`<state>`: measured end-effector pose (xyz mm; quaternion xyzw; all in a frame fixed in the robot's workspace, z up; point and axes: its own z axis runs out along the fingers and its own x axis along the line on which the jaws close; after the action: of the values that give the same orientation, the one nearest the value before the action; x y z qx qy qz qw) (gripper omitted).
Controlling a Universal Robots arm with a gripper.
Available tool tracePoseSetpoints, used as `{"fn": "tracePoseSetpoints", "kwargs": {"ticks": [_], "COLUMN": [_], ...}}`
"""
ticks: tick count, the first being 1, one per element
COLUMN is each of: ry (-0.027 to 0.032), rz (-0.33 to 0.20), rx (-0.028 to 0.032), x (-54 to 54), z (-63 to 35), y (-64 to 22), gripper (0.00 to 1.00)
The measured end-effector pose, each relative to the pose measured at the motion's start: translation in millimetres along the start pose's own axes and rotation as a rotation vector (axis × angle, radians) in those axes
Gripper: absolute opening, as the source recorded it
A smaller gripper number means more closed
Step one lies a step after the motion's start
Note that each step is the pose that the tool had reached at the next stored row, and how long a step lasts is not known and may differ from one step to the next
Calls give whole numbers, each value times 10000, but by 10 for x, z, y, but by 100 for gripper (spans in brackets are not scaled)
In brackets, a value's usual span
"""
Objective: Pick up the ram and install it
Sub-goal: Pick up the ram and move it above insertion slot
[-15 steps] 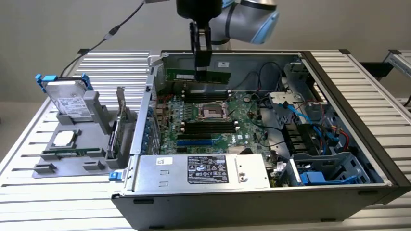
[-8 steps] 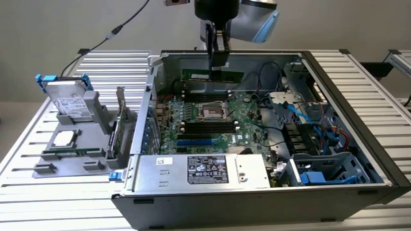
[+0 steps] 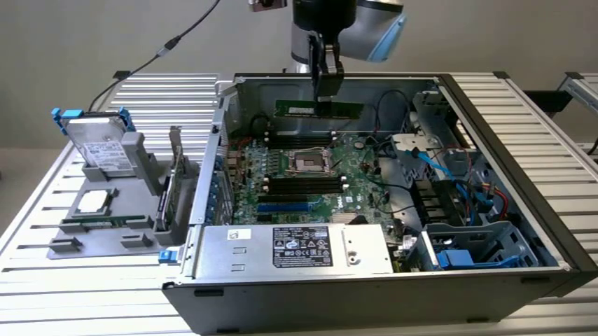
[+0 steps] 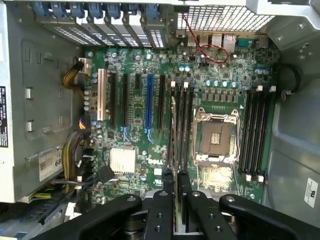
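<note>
Ram (image 3: 297, 109) hangs edge-down in the pincer (image 3: 327, 98), which pinches its upper edge near mid-length, above the middle of the motherboard (image 3: 323, 178) inside the open computer case. In the wrist view the stick runs alongside the black slots (image 4: 186, 125) beside the processor socket (image 4: 216, 135). Doing this well likely means holding it level and parallel to one slot, centred end to end, with the slot's latches open, and lowering it straight without twisting.

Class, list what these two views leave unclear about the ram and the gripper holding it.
- Exterior view: the middle of the ram sits behind the gripper; its chips are too small to count.
- Wrist view: the ram shows edge-on, faces hidden; which of the slots lies under it is unclear.
- Exterior view: the top edge cuts off the arm.
</note>
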<state>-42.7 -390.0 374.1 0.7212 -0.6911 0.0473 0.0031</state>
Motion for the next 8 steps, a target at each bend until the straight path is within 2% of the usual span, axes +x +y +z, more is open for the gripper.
{"fn": "tracePoseSetpoints", "kwargs": {"ticks": [3, 8], "ry": [7, 19], "rz": [34, 104], "rx": [144, 299], "x": [-11, -31], "z": [16, 49], "y": [18, 69], "gripper": [15, 15]}}
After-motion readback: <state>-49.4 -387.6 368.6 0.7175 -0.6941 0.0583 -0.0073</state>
